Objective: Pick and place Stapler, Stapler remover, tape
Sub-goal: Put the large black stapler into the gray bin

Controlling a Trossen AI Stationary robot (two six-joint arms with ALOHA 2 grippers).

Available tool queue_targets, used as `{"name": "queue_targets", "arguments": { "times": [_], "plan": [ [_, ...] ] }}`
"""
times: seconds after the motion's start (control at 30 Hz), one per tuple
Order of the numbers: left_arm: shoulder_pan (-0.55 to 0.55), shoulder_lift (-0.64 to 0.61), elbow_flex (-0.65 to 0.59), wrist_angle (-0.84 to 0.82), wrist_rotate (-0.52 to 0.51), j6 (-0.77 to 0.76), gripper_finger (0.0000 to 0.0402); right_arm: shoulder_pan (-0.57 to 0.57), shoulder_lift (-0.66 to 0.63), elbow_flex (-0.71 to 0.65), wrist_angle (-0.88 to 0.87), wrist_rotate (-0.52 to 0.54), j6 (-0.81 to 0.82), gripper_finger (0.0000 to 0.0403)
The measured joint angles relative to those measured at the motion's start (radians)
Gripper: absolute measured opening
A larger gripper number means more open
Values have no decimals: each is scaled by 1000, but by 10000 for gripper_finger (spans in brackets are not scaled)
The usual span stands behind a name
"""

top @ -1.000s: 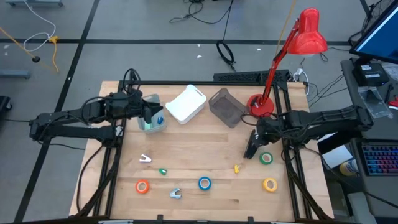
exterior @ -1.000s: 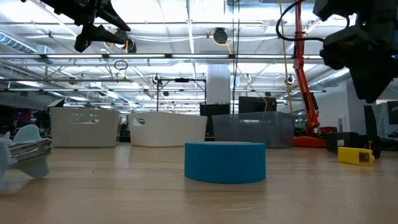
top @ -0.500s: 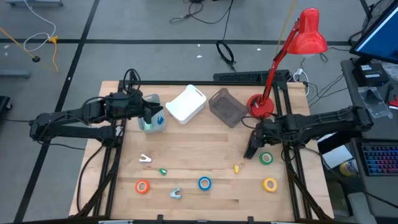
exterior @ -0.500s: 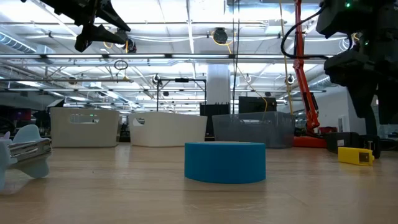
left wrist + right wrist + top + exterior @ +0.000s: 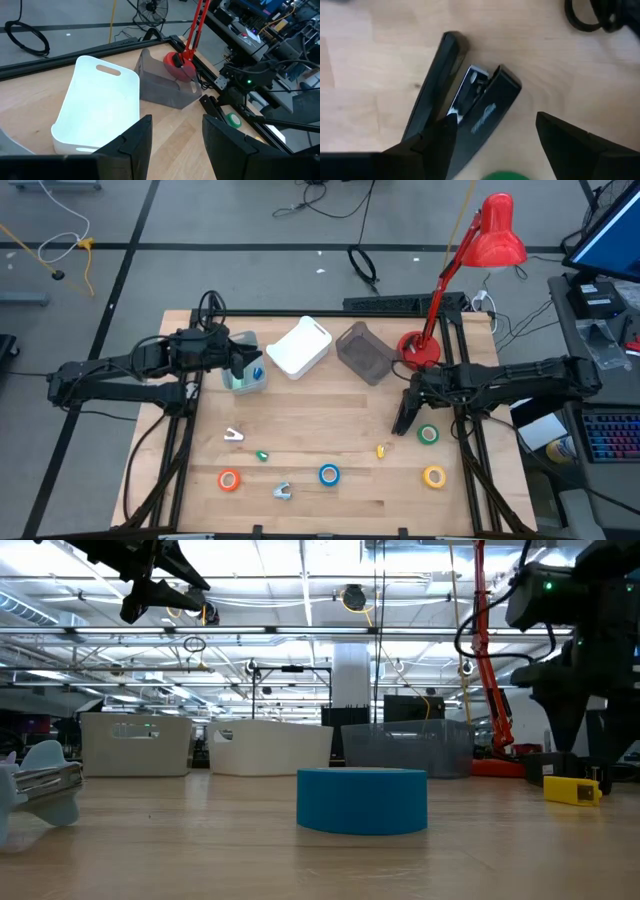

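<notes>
Tape: 4 small rolls, orange (image 5: pixel 229 479), blue (image 5: pixel 329 474), yellow (image 5: pixel 434 476), green (image 5: pixel 429 434)
Stapler: 1 black hinged stapler (image 5: pixel 404 416), beside green roll
Bins: 3, white (image 5: pixel 299 347), grey (image 5: pixel 364 352), translucent
Right gripper (image 5: pixel 492 137): spread wide over stapler, empty
Left gripper (image 5: pixel 172 137): parted, empty, beside white bin
Surface: wooden table (image 5: pixel 330 410)
Room: grey floor, red desk lamp (image 5: pixel 480 240)

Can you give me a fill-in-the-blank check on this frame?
1. The right gripper hangs over a black ____ lying on the table.
2. The tape roll beside that gripper is ____.
3. The white bin sits next to a ____ bin.
4. The right gripper's fingers stand ____.

Missing words: stapler; green; grey; open
</notes>
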Motion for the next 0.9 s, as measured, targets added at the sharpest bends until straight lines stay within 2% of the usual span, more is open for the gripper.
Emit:
{"name": "queue_targets", "arguments": {
  "times": [0.17,0.37,0.9],
  "plan": [
    [0,0,0,0,0,-1,175,-19,-3,-56,96,-3,27,261],
    [0,0,0,1,1,-2,175,-20,-43,-81,112,-5,55,239],
    [0,0,0,2,0,-2,175,-20,-64,-80,100,5,55,108]
  ]
}}
